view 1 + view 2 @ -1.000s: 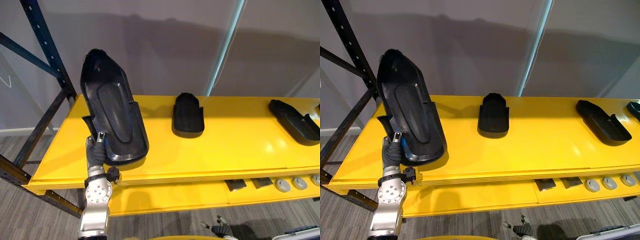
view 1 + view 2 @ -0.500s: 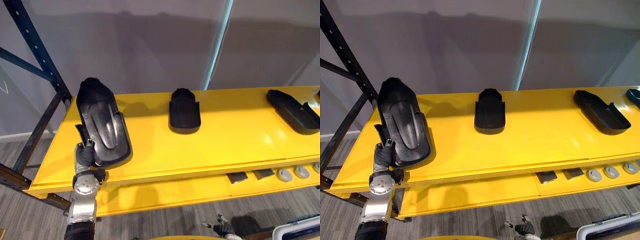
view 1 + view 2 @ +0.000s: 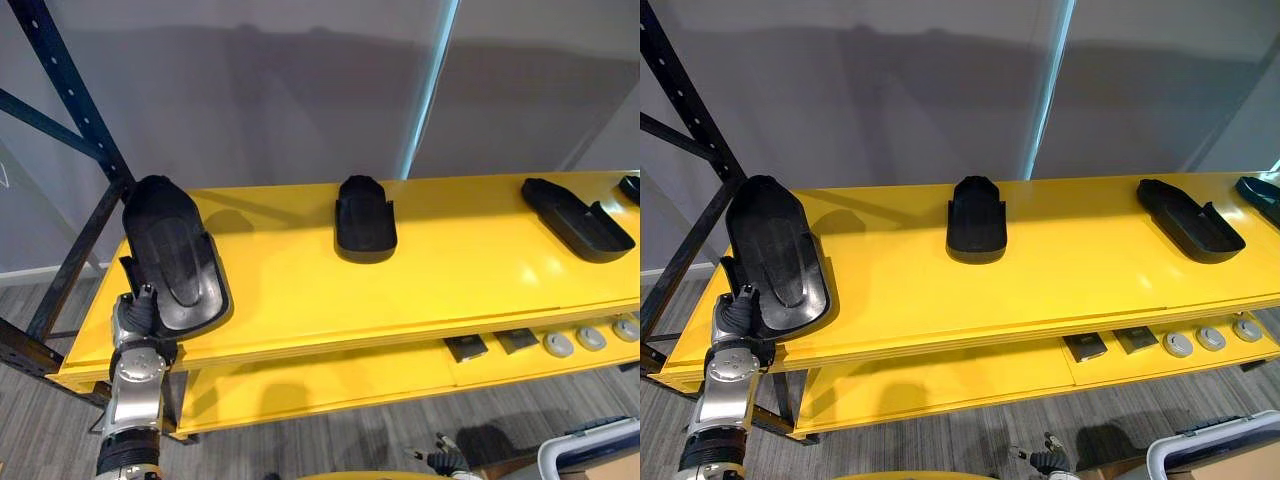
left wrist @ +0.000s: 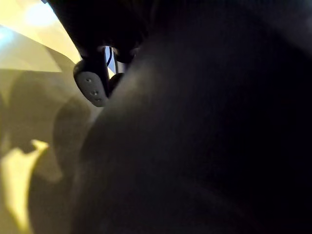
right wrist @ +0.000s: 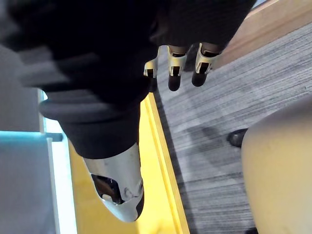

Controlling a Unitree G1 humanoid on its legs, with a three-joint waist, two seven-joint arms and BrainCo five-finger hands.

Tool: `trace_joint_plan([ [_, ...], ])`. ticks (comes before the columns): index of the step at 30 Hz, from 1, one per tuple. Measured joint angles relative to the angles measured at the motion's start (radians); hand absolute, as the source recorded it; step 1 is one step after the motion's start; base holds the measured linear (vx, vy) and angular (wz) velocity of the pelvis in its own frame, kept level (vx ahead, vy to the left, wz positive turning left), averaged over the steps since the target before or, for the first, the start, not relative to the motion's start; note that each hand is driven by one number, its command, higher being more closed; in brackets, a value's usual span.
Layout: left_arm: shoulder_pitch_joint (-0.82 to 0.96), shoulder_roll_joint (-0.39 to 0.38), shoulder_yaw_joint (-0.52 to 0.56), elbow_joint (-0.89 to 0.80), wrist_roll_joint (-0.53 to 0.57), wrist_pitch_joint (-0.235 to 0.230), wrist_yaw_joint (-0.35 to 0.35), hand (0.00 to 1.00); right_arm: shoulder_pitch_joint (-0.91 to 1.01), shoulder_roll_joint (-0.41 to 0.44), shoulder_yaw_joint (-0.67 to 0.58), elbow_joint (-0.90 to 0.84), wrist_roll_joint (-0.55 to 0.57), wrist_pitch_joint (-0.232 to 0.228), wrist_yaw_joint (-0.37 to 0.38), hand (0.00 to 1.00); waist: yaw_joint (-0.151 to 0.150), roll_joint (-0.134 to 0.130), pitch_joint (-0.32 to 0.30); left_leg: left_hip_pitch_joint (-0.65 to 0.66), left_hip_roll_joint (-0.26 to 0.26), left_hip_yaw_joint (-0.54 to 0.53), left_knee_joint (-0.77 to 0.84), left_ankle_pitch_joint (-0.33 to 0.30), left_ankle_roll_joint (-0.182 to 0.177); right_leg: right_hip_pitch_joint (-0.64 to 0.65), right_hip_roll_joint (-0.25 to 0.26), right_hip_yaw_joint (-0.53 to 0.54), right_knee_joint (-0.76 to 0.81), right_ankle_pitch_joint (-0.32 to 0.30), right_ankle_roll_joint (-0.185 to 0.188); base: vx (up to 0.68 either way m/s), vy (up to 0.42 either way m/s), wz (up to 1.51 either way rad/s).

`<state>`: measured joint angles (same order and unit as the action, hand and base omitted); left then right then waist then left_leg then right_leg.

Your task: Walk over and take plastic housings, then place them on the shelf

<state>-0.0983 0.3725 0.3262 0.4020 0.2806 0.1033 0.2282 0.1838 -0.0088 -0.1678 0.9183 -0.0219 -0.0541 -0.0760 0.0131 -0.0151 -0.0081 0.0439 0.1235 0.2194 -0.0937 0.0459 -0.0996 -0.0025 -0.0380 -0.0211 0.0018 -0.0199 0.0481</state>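
A large black plastic housing (image 3: 170, 255) lies almost flat on the left end of the yellow shelf (image 3: 300, 290), hollow side up. My left hand (image 3: 138, 308) reaches up from below the shelf's front edge and grips the housing's near end, one fingertip (image 4: 92, 87) showing beside the dark shell in the left wrist view. My right hand (image 5: 175, 66) hangs low beside the shelf with relaxed fingers and holds nothing; it also appears at the bottom of the left eye view as my right hand (image 3: 440, 462).
On the shelf stand a short black housing (image 3: 365, 218) at mid-back and a long one (image 3: 577, 218) at the right. A lower yellow shelf (image 3: 330, 385) holds small dark parts and grey discs (image 3: 560, 344). A dark blue rack upright (image 3: 70, 95) rises at the left.
The large housing has tipped down from nearly upright to almost flat on the shelf, and my left hand has lowered with it. The camera has also shifted.
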Motion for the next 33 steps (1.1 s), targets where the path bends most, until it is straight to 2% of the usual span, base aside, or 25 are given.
trace_joint_plan([
  [7,-0.087,0.065,-0.015,0.085,0.025,0.001,-0.034,1.00,-0.007,-0.007,0.000,0.000,-0.009,-0.006,0.015,0.00,-0.001,-0.002,0.005,0.001,0.000,-0.026,0.000,0.000,0.000,0.011,0.003,0.000,-0.004,0.001,0.000,0.07,-0.006,-0.01],
  [8,-0.098,0.078,-0.023,0.092,0.031,0.001,-0.036,0.00,-0.008,-0.011,0.000,0.000,-0.009,-0.007,0.015,0.00,-0.003,0.000,0.006,0.001,0.000,-0.026,0.000,-0.001,0.000,0.011,0.003,0.000,-0.003,0.001,0.000,0.00,0.000,0.00],
  [13,-0.143,0.111,-0.059,0.120,0.045,-0.003,-0.052,0.00,-0.011,-0.029,0.002,0.005,-0.010,-0.008,0.016,0.00,-0.007,0.003,0.010,0.002,0.001,-0.027,0.000,-0.001,0.001,-0.003,0.003,0.000,0.009,-0.005,-0.005,-0.03,0.002,-0.01],
  [19,-0.188,0.121,-0.061,0.125,0.046,-0.009,-0.052,0.00,-0.011,-0.038,0.001,0.008,-0.010,-0.009,0.016,0.00,-0.014,-0.005,0.022,0.004,0.000,-0.031,0.000,-0.001,0.000,-0.004,0.002,0.000,0.014,-0.012,-0.009,-0.03,0.006,0.00],
  [25,-0.210,0.142,-0.060,0.127,0.043,-0.019,-0.023,0.00,-0.011,-0.038,0.000,0.010,-0.011,-0.009,0.014,0.00,-0.028,-0.012,0.025,0.003,-0.001,-0.030,0.000,-0.001,0.000,-0.004,0.001,-0.001,0.010,-0.009,-0.002,0.01,0.000,-0.01],
  [28,-0.211,0.129,-0.054,0.114,0.025,-0.020,0.002,0.00,-0.011,-0.038,-0.001,0.010,-0.011,-0.009,0.013,0.00,-0.028,-0.012,0.025,0.003,-0.001,-0.038,0.000,-0.001,0.000,-0.002,0.002,-0.005,0.008,-0.008,-0.002,0.03,-0.004,0.02],
  [33,-0.202,0.050,-0.034,0.051,-0.034,-0.022,0.040,0.00,-0.013,-0.039,-0.006,0.010,-0.011,-0.008,0.013,0.00,-0.024,-0.012,0.026,0.000,-0.001,-0.055,0.000,-0.001,0.001,0.004,0.002,-0.016,0.005,-0.008,-0.003,0.00,0.002,0.07],
])
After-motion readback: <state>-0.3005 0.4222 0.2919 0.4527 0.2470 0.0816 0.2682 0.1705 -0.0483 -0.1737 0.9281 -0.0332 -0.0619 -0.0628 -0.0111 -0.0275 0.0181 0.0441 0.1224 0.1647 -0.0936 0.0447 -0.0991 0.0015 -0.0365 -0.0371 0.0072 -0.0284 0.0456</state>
